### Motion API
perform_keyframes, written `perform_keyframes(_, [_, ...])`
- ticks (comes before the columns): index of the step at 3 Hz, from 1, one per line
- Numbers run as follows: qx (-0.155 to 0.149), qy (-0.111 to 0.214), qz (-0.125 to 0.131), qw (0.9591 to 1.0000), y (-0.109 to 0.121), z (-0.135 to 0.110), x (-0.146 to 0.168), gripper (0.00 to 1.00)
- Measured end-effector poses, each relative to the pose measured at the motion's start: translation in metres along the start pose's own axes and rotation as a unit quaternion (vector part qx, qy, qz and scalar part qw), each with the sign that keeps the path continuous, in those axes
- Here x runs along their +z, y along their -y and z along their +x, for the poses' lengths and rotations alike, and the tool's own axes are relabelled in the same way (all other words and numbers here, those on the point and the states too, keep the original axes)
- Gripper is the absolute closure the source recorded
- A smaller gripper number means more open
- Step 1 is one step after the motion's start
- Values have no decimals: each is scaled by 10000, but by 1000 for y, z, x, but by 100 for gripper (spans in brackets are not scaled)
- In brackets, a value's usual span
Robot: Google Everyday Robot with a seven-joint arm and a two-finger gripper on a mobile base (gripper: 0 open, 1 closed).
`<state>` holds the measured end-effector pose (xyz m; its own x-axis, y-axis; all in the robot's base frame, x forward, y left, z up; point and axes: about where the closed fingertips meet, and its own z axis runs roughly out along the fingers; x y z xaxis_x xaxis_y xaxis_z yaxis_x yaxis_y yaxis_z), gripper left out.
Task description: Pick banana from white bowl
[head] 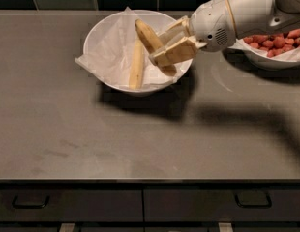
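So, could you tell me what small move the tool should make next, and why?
Probably raise it straight up: the tool, over the white bowl, is shut on the banana, whose lower end seems barely above the rim, with a slimmer banana lying inside.

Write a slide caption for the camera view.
Gripper holds the curved banana over the white bowl; a slimmer banana lies on the paper inside.
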<state>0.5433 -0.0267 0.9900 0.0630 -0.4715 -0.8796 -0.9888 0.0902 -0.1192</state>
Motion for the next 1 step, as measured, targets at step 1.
perform_keyframes(1, [72,32,19,10000,-3,3,-6,100])
